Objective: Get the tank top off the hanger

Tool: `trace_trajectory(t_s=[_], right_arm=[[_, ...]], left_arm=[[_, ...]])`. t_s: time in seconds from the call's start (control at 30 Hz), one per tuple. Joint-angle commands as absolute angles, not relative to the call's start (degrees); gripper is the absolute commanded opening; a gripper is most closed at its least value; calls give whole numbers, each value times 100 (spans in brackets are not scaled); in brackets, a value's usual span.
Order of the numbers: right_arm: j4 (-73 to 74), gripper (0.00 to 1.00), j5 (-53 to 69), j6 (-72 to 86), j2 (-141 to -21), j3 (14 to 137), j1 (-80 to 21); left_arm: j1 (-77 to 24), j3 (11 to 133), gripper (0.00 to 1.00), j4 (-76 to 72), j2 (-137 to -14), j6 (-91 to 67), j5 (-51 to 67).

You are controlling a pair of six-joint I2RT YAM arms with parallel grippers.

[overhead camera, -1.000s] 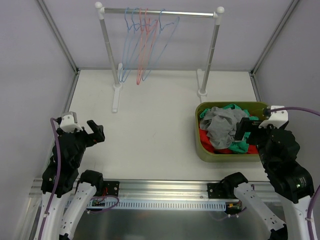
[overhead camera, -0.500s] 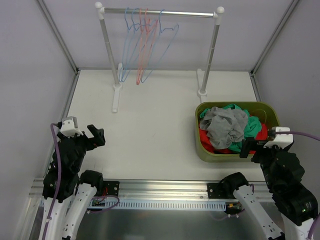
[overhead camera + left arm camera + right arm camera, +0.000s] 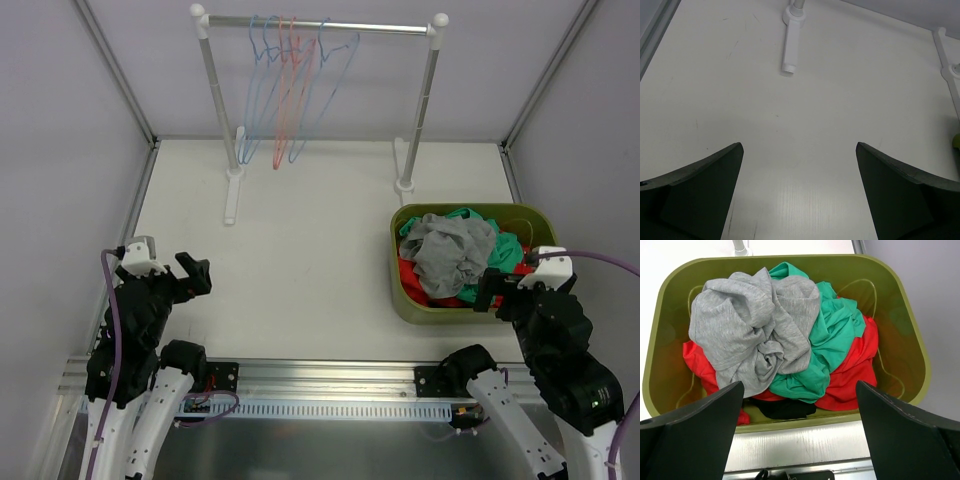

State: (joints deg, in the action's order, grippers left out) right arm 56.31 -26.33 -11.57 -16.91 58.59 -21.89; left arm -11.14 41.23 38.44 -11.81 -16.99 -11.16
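The grey tank top (image 3: 450, 252) (image 3: 750, 325) lies crumpled on top of a pile of green, red and black clothes in the olive bin (image 3: 405, 300) (image 3: 790, 262). Several blue and red wire hangers (image 3: 290, 90) hang bare on the rack rail (image 3: 380, 28) at the back. My right gripper (image 3: 488, 292) (image 3: 799, 385) is open over the bin's near rim, holding nothing. At the near left, my left gripper (image 3: 196, 275) (image 3: 799, 146) stands open above bare table, far from the rack.
The rack's white feet (image 3: 791, 42) (image 3: 232, 195) stand on the table at the back, with a second foot (image 3: 405, 175) just behind the bin. A metal rail (image 3: 805, 445) runs along the table's near edge below the bin.
My right gripper has drawn back from above the clothes pile to the bin's near rim. The left gripper has pulled back slightly toward the near edge. Both stay open.
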Motion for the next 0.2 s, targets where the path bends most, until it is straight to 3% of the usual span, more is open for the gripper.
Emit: trace_trajectory(t_s=[0.0,0.17], right_arm=[[5335,100,-2716,-1090,-1828,5862,-2206],[5317,100,-2558,-984,-1881,5818,-2215]], left_arm=[[-1063,4113,99,3727,-1195,-1644,-1072],[-1063,4113,99,3727,-1125,-1635,-1090]])
